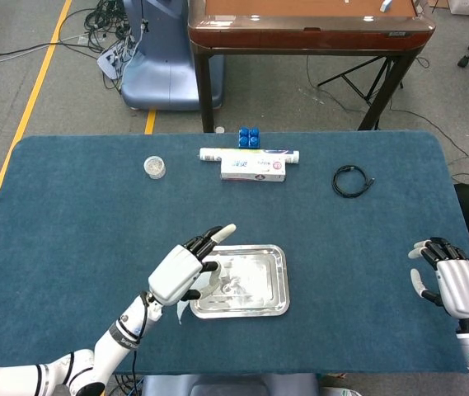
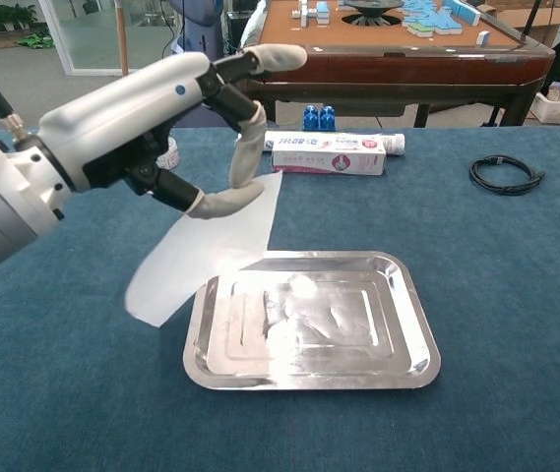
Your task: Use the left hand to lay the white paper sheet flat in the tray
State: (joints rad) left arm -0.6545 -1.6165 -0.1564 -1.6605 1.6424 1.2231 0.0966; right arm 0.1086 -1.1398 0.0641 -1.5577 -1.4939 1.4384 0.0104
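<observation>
My left hand [image 2: 147,118] is raised above the tray's left side and pinches the white paper sheet [image 2: 206,251] by its upper edge between thumb and finger. The sheet hangs slanted, its lower corner off the left rim of the metal tray [image 2: 419,329]. The tray's inside is bare and shiny. In the head view the left hand [image 1: 183,271] covers most of the sheet and the left end of the tray [image 1: 284,282]. My right hand [image 1: 452,282] hovers at the table's right edge, fingers apart and holding nothing.
Along the far side lie a toothpaste box [image 1: 254,170] and tube [image 1: 249,154], blue blocks [image 1: 249,137], a small round jar [image 1: 155,167] and a black cable coil [image 1: 352,181]. A brown table [image 1: 308,25] stands beyond the blue tabletop.
</observation>
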